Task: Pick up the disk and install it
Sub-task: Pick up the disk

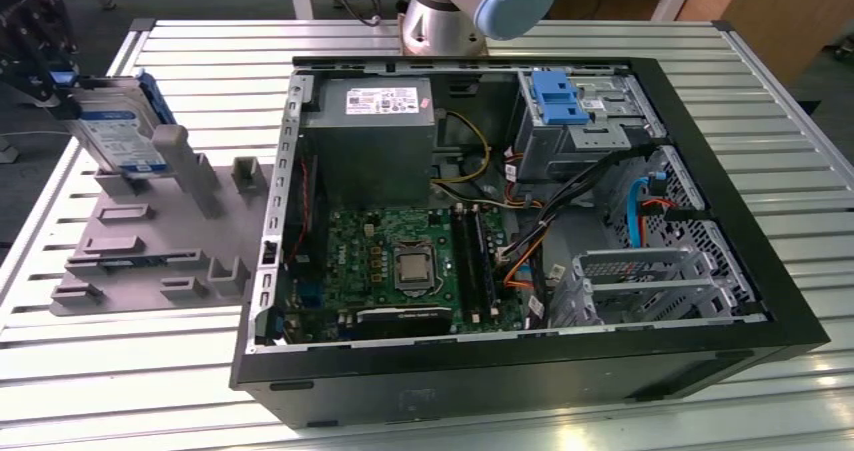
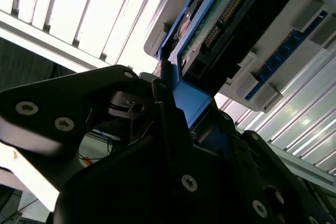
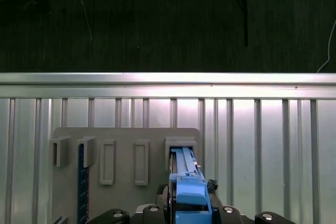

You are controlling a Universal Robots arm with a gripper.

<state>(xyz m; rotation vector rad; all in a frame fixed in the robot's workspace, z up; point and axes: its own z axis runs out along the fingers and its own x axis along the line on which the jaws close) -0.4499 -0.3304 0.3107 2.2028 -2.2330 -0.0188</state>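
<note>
**Item:** flat rectangular silver hard drive (image 1: 110,129), bearing a white-and-blue label and sitting in a blue plastic carrier frame.

**Location:** it is standing on edge in an end slot of the grey plastic holder plate (image 1: 134,241), at the exterior view's left. It is well apart from the open black computer case (image 1: 534,361).

**Step in hand (judged):** the pick-up. The black gripper (image 2: 173,98) is clamping the frame's blue end, and in the second wrist view its fingers (image 2: 170,135) are pressing narrow on it from both sides. The hard drive appears to be sitting in its slot; whether it is rising cannot be told.

**Next move calls for (judged):** a straight pull in line with the slot walls with no tilting, since the grip is taking only one end of the frame.

**Surface:** a slatted aluminium table (image 1: 107,371) is carrying the plate and the case side by side. The grey arm base (image 1: 447,16) is standing at its far edge.

**Case:** a metal drive bay with a blue plastic latch (image 1: 558,96) is sitting at its far corner.

**Room:** a dark floor (image 3: 157,19) is showing beyond the table rail.
</note>
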